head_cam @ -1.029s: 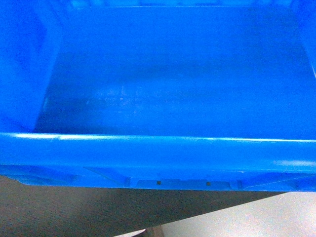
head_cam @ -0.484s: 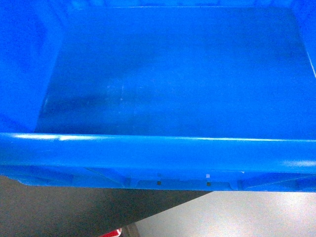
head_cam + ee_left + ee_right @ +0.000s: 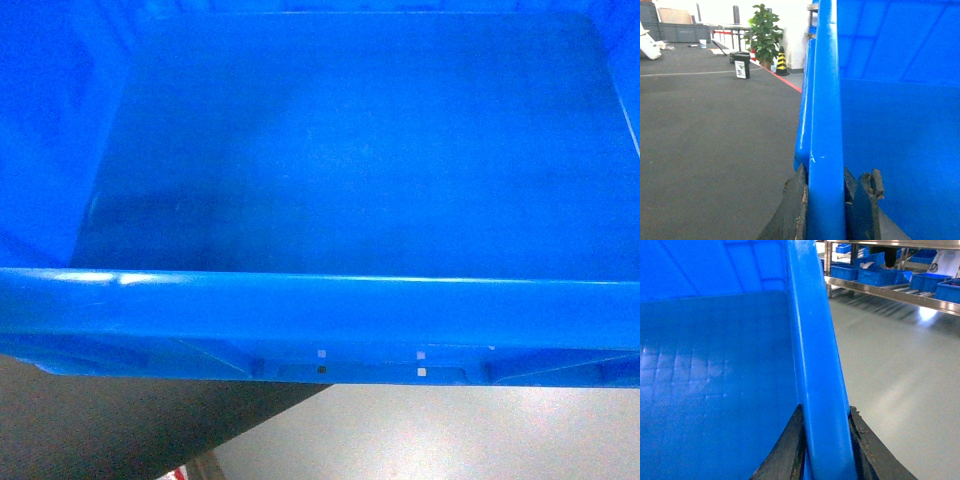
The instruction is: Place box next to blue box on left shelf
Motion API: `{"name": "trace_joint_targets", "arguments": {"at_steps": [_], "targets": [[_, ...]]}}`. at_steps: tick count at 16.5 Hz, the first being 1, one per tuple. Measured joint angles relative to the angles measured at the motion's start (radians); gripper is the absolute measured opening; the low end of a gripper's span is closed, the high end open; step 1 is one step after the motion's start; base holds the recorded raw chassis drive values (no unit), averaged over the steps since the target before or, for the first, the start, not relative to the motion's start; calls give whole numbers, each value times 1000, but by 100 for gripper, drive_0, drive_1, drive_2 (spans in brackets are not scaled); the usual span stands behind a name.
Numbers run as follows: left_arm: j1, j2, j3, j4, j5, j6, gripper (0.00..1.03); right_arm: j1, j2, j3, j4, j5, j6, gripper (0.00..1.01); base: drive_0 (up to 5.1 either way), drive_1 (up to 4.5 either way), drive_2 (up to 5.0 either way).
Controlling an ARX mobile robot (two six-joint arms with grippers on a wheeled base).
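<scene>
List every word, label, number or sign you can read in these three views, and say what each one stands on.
No text can be read in any view.
The black bin on the dark floor carries a white label, too small and blurred to read.
The yellow and black striped cone shows stripes only, no words.
The box bears no visible print, only small square marks under its near rim.

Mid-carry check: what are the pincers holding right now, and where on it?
Both hold the box: the left pincer clamps its left rim, the right pincer its right rim, one finger inside, one outside.

Bright blue box [image 3: 340, 150] with faint grid-patterned floor, gripped by black pincers [image 3: 826, 210] [image 3: 825, 450].
</scene>
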Motion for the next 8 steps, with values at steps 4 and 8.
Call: {"name": "trace_joint_targets", "arguments": {"at_steps": [4, 8], "targets": [[0, 0, 0, -1, 0, 0, 10, 0, 0, 0, 0, 0, -2, 16, -174, -174, -174], [0, 0, 0, -1, 0, 0, 10, 0, 0, 0, -1, 0, -2, 15, -174, -174, -174]]}}
